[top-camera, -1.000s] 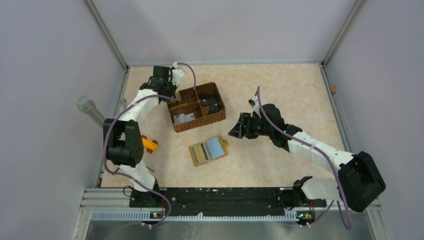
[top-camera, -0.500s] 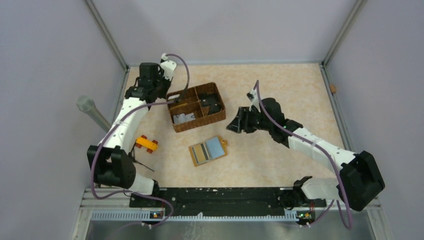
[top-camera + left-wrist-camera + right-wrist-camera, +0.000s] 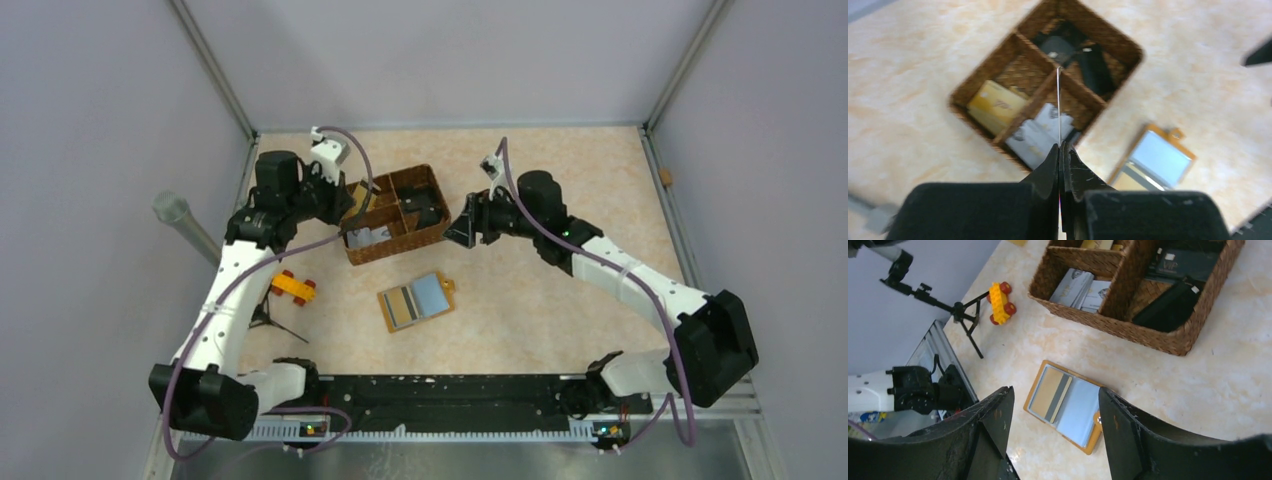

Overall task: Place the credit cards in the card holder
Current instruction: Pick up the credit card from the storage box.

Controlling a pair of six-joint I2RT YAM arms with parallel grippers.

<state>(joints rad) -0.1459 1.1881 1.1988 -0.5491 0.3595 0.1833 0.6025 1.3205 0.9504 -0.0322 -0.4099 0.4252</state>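
The card holder (image 3: 415, 301) lies open on the table, orange-rimmed, with a tan, grey-striped card in its left pocket (image 3: 1050, 394); it also shows in the left wrist view (image 3: 1155, 160). My left gripper (image 3: 1060, 147) is shut on a thin credit card (image 3: 1058, 105), seen edge-on, held above the basket; in the top view it is at the basket's left edge (image 3: 342, 203). More cards lie in the basket: grey-white ones (image 3: 1080, 287) and a yellow one (image 3: 993, 100). My right gripper (image 3: 1050, 440) is open and empty, right of the basket (image 3: 462, 228).
The brown woven basket (image 3: 400, 243) stands behind the card holder, with dark items (image 3: 1173, 305) in its right compartment. An orange-and-red toy block (image 3: 295, 288) and a small black tripod (image 3: 275, 320) sit at the left. A metal rail runs along the near edge.
My left arm has risen and now holds a card over the basket's left side. My right gripper has moved up and left, closer to the basket, still open.
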